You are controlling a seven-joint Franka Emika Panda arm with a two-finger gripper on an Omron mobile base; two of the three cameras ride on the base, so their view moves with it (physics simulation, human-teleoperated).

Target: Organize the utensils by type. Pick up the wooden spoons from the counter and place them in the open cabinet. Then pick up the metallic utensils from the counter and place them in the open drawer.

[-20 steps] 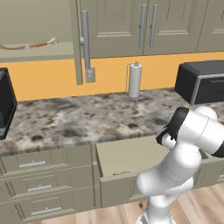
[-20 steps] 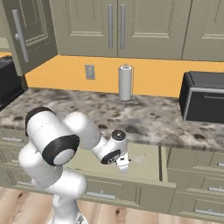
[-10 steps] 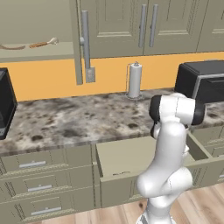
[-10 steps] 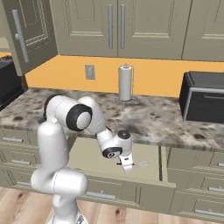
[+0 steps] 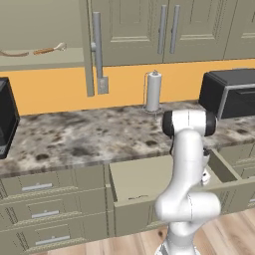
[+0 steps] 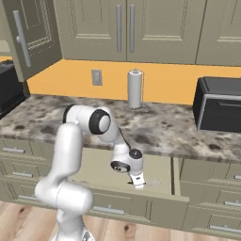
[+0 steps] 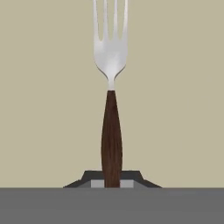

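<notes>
My gripper (image 7: 111,181) is shut on the dark reddish-brown handle of the fork (image 7: 111,127). Its silver tines point away over the plain beige floor of the open drawer (image 7: 43,87). From the right base camera the gripper (image 6: 138,181) hangs low inside the drawer (image 6: 94,164), near its front right. The drawer (image 5: 144,177) stands pulled out below the counter (image 5: 74,134). Two wooden spoons, one dark brown (image 5: 14,53) and one orange-brown (image 5: 50,49), lie on the shelf of the open cabinet (image 5: 40,60).
A paper towel roll (image 5: 153,92) stands at the back of the counter. A black appliance (image 5: 231,92) sits at the right and another (image 5: 6,117) at the left. The cabinet door (image 6: 28,37) hangs open. Narrow stacked drawers (image 5: 45,214) lie left of the open one.
The arm has swung from a folded pose to a more upright one. The hand has sunk a little lower into the drawer, still holding the fork.
</notes>
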